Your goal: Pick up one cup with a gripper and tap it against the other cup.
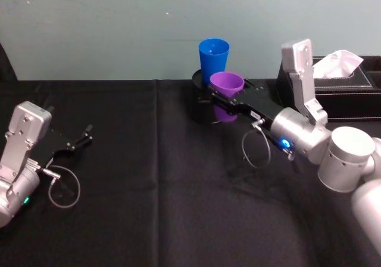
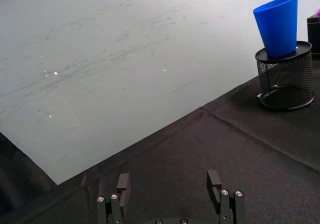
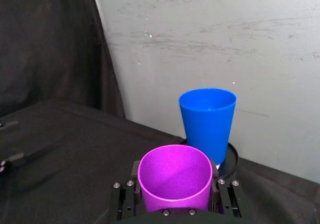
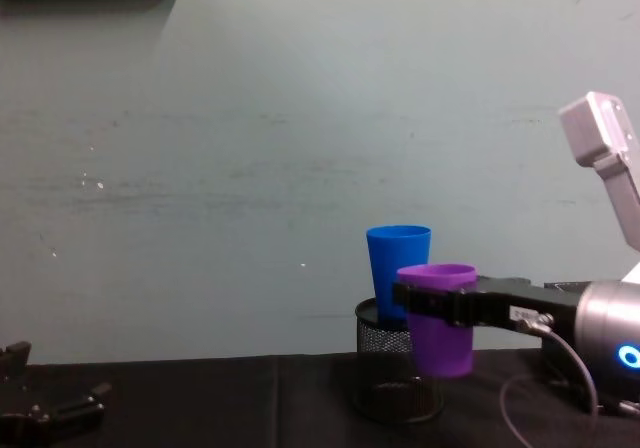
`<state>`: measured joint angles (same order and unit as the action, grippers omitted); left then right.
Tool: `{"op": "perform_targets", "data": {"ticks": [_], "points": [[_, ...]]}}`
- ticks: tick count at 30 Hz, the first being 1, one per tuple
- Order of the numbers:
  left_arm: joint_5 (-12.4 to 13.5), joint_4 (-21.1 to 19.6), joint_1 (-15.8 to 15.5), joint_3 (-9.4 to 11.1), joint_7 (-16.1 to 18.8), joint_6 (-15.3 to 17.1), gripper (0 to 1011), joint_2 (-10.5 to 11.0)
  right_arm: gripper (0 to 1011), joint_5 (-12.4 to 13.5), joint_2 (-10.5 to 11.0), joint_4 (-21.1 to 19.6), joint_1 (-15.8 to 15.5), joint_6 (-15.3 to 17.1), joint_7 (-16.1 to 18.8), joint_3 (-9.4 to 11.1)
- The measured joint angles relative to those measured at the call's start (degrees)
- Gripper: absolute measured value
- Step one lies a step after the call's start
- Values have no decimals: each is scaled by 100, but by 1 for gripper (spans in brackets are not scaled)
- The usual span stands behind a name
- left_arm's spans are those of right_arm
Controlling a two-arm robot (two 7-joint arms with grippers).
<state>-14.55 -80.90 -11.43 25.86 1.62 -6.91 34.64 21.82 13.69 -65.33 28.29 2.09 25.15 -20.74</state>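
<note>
My right gripper is shut on the purple cup, holding it upright above the black tablecloth. In the right wrist view the purple cup sits between the fingers. The blue cup stands just behind it, its base on a black mesh pen holder. From the chest view the purple cup overlaps the blue cup's side; I cannot tell whether they touch. My left gripper rests open at the table's left, far from both cups.
A black tissue box stands at the back right, behind my right arm. The pale wall runs close behind the cups. Black cloth covers the table between the arms. The left wrist view shows the blue cup on the mesh holder.
</note>
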Motion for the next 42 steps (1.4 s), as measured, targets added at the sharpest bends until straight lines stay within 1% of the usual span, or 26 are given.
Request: {"op": "perform_targets", "data": {"ticks": [2, 3, 5, 6, 8, 9, 11, 13, 16, 21, 25, 31, 35, 42], "points": [[0, 0, 0, 0, 0, 0, 1000, 0, 743, 0, 57, -151, -117, 15, -31, 3], [0, 0, 0, 0, 0, 0, 1000, 0, 743, -3, 116, -322, -238, 30, -58, 3], [0, 0, 0, 0, 0, 0, 1000, 0, 743, -16, 179, -466, -348, 34, -79, -2], [0, 0, 0, 0, 0, 0, 1000, 0, 743, -31, 229, -605, -457, 34, -105, -10], [0, 0, 0, 0, 0, 0, 1000, 0, 743, -63, 276, -732, -568, 16, -134, -18], [0, 0, 0, 0, 0, 0, 1000, 0, 743, -94, 308, -830, -672, -39, -164, -27], [0, 0, 0, 0, 0, 0, 1000, 0, 743, -141, 338, -906, -785, -121, -195, -43], [0, 0, 0, 0, 0, 0, 1000, 0, 743, -254, 365, -967, -916, -284, -253, -80], [0, 0, 0, 0, 0, 0, 1000, 0, 743, -434, 364, -934, -1053, -522, -321, -128], [0, 0, 0, 0, 0, 0, 1000, 0, 743, -566, 256, -703, -1202, -847, -395, -100], [0, 0, 0, 0, 0, 0, 1000, 0, 743, -569, 197, -598, -1282, -994, -400, -33], [0, 0, 0, 0, 0, 0, 1000, 0, 743, -541, 126, -517, -1447, -1278, -357, 133], [1, 0, 0, 0, 0, 0, 1000, 0, 743, -524, 95, -459, -1470, -1318, -304, 174], [0, 0, 0, 0, 0, 0, 1000, 0, 743, -428, 47, -361, -1468, -1274, -110, 200]]}}
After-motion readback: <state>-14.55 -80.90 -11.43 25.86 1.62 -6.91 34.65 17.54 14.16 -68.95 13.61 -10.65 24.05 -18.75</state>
